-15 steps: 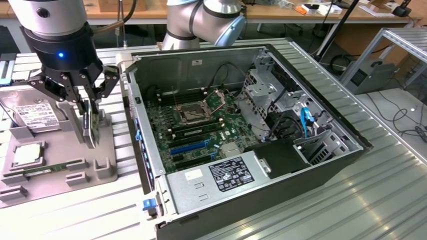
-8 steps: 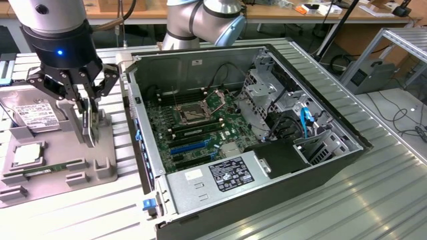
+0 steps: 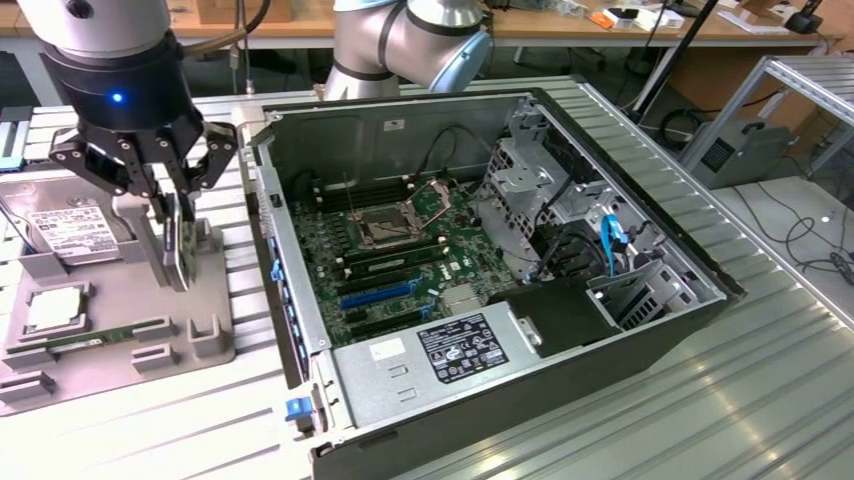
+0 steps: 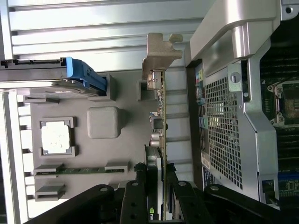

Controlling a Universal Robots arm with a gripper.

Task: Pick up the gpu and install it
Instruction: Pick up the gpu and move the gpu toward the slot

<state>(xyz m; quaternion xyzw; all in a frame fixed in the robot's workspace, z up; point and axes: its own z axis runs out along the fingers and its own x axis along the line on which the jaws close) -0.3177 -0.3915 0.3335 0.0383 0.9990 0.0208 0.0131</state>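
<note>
The pick-up looks done or nearly so: the tool (image 3: 182, 240) is closed on the graphics card (image 4: 164, 116), gripping it between its fingers at the left of the exterior view, over the grey tray (image 3: 134, 305). Whether the card is fully clear of the tray I cannot tell. The install is not done. The open computer case (image 3: 387, 125) sits to the exterior view's right on the worktop (image 3: 747, 400), and the blue slots (image 3: 380, 295) on its board are bare.

The card stands on edge. In the exterior view it reads as a narrow upright strip, but its long axis is near horizontal. The silver bracket (image 4: 161, 49) is at the end away from the fingers.
</note>
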